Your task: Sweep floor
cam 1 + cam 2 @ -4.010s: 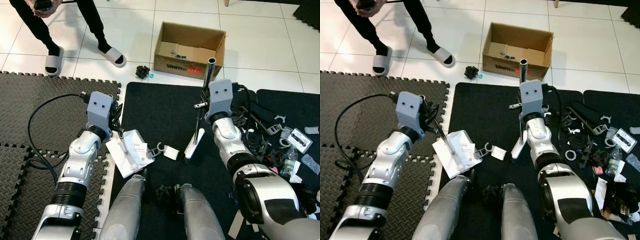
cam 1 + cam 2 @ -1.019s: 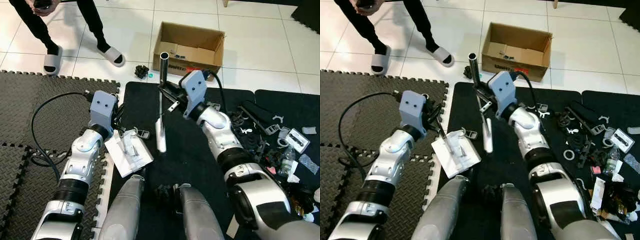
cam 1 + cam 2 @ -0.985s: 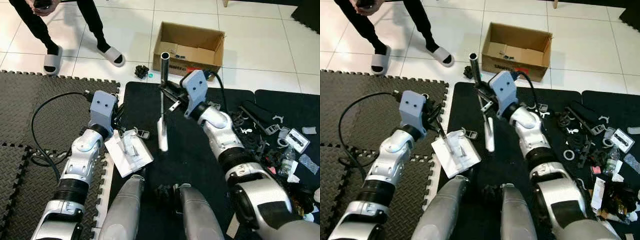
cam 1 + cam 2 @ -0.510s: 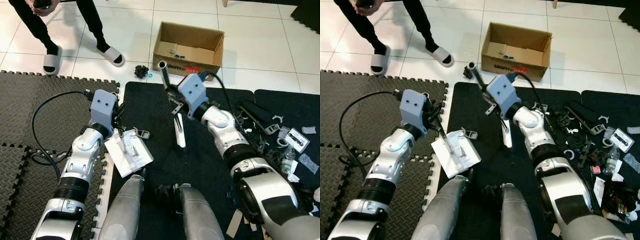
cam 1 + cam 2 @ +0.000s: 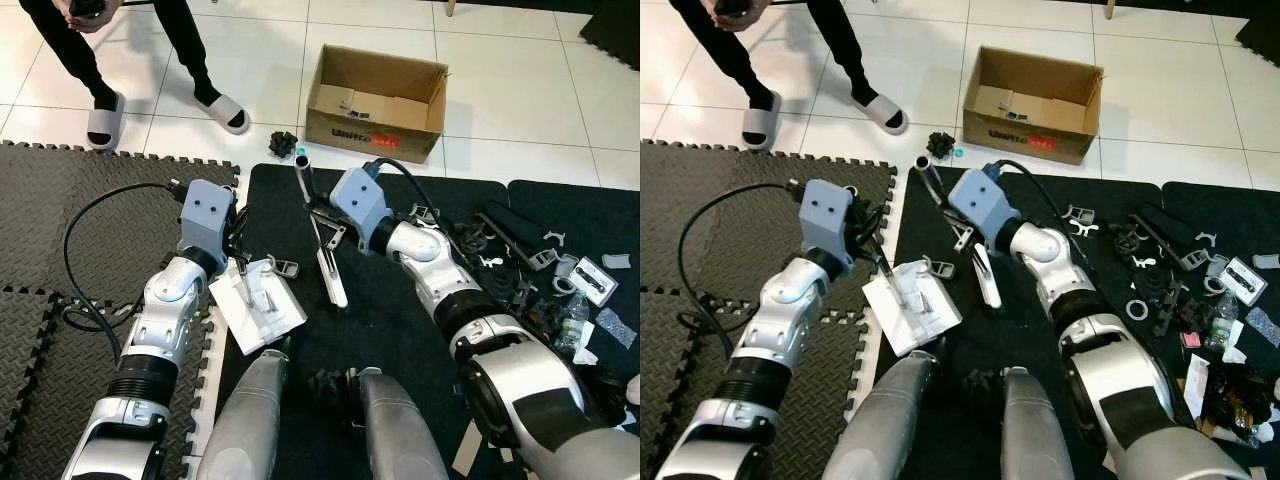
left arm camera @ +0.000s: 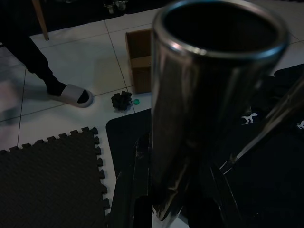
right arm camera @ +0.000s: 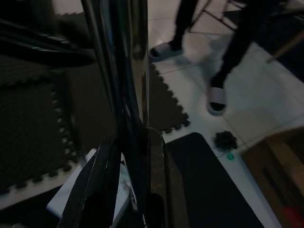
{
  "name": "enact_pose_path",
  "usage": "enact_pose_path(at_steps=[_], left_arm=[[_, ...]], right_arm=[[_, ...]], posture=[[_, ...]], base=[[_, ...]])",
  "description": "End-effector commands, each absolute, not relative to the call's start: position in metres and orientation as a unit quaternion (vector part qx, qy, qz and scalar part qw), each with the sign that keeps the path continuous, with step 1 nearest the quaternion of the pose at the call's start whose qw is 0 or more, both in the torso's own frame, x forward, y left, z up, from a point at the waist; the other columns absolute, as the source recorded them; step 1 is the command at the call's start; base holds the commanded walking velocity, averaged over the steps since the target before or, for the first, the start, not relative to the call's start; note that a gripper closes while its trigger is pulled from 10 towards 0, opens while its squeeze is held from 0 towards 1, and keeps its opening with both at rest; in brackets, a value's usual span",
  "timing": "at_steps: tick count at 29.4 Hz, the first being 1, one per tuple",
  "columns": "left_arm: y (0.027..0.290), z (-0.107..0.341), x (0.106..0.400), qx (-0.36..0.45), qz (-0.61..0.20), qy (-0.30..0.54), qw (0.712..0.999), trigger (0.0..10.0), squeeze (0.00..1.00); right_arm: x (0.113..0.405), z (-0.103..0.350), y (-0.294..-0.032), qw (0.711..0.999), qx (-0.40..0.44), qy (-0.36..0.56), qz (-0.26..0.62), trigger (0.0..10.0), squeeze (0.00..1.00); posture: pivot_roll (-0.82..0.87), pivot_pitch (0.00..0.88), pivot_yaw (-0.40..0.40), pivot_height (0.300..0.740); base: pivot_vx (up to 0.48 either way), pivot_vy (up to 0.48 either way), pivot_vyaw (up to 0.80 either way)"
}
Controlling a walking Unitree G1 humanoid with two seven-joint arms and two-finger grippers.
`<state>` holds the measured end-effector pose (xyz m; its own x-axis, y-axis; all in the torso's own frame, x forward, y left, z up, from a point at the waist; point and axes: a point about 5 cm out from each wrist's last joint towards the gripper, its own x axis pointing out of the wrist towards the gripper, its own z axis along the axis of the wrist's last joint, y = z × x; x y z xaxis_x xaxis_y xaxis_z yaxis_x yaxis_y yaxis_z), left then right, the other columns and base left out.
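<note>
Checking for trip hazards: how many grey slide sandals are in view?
2, both worn by the person on the white tiles: one grey slide sandal farther to the robot's left, the other grey slide sandal nearer the brown cardboard box.

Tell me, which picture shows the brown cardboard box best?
The right eye view shows the cardboard box best: the whole open box sits on the white tiles, with bits inside and its printed side showing. The left eye view shows nearly the same. The left wrist view catches one dim edge behind a metal tube. The right wrist view shows a blurry corner.
</note>
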<state>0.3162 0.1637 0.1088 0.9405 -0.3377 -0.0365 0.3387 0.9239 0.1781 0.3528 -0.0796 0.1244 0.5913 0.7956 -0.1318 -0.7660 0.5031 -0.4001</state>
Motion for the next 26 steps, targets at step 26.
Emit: enact_pose_path(at_steps=[26], left_arm=[[0.1626, 0.1041, 0.3138, 0.091, -0.17, 0.007, 0.981, 10.0, 0.0]], right_arm=[[0.3499, 0.12, -0.0732, 0.801, -0.341, -0.043, 0.49, 10.0, 0.0]], posture=[[0.09, 0.31, -0.009, 0.74]], base=[[0.0, 0.0, 0.0]])
